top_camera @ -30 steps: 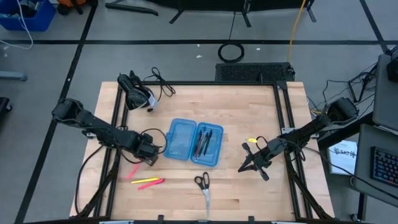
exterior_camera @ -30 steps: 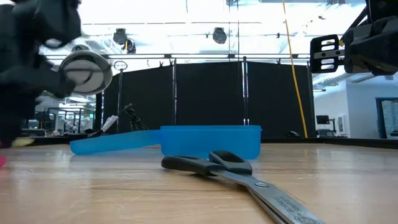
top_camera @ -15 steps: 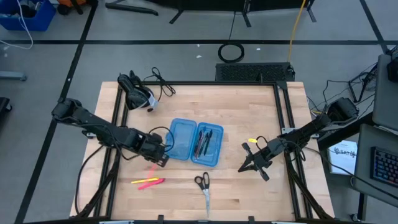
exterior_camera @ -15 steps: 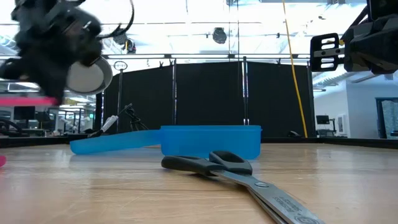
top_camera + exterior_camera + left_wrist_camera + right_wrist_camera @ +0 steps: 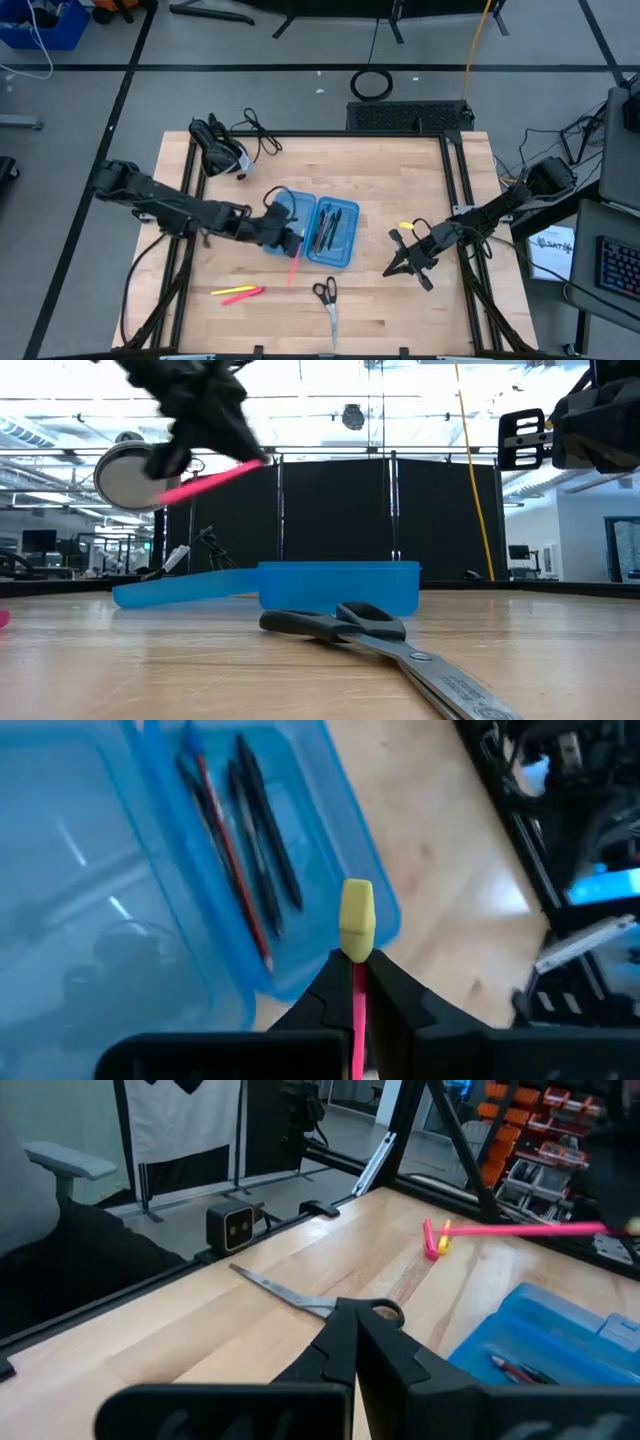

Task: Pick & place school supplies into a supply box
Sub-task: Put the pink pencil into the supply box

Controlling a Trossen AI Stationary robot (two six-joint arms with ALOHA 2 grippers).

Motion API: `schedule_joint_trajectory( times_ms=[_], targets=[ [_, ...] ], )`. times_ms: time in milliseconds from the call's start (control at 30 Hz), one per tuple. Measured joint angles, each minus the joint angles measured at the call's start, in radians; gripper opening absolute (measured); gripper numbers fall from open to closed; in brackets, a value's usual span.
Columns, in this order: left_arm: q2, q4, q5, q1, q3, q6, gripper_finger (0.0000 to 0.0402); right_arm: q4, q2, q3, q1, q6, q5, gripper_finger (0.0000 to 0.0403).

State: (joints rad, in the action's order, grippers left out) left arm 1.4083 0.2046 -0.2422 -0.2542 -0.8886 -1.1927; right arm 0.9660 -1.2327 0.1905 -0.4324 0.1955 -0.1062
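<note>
1. From above, we see the left gripper (image 5: 284, 238) pinching a pink pencil (image 5: 293, 267) over the blue box (image 5: 312, 229).
2. At table height, scissors (image 5: 375, 637) lie before the box.
3. Right gripper (image 5: 400, 267) hangs closed, empty.

So the open box (image 5: 312, 230) sits mid-table (image 5: 400, 170) with pens (image 5: 328, 228) in its right half. Left hand (image 5: 291, 240) holds a pencil (image 5: 293, 267) over the left half. Scissors (image 5: 326, 300) lie in front, two more pencils (image 5: 238, 293) front-left, right hand (image 5: 394, 269) off to the right.
</note>
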Motion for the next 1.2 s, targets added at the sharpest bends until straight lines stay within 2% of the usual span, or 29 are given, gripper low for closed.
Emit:
schedule_joint_trajectory(
  times_ms=[100,200,333,433,700,1200],
  targets=[
    [0.078,0.003,0.057,0.065,-0.106,0.096,0.0012,0.013,0.000,0.000,0.000,0.000,0.000,0.0000],
    [0.162,0.078,0.129,0.132,-0.256,0.200,0.0012,0.038,0.000,0.000,-0.001,-0.009,0.000,0.0000],
    [0.274,0.282,0.171,0.229,-0.463,0.249,0.0012,0.048,0.000,0.000,-0.001,-0.019,0.000,0.0000],
    [0.357,0.394,0.192,0.287,-0.538,0.252,0.0012,0.051,0.000,0.000,-0.001,-0.019,0.000,0.0000],
    [0.505,0.356,0.237,0.341,-0.559,0.273,0.0011,0.054,0.000,0.000,-0.001,-0.019,-0.003,0.0000],
    [0.581,0.353,0.224,0.356,-0.554,0.254,0.0011,0.063,0.000,0.000,-0.001,0.000,-0.003,0.0000]
  ],
)
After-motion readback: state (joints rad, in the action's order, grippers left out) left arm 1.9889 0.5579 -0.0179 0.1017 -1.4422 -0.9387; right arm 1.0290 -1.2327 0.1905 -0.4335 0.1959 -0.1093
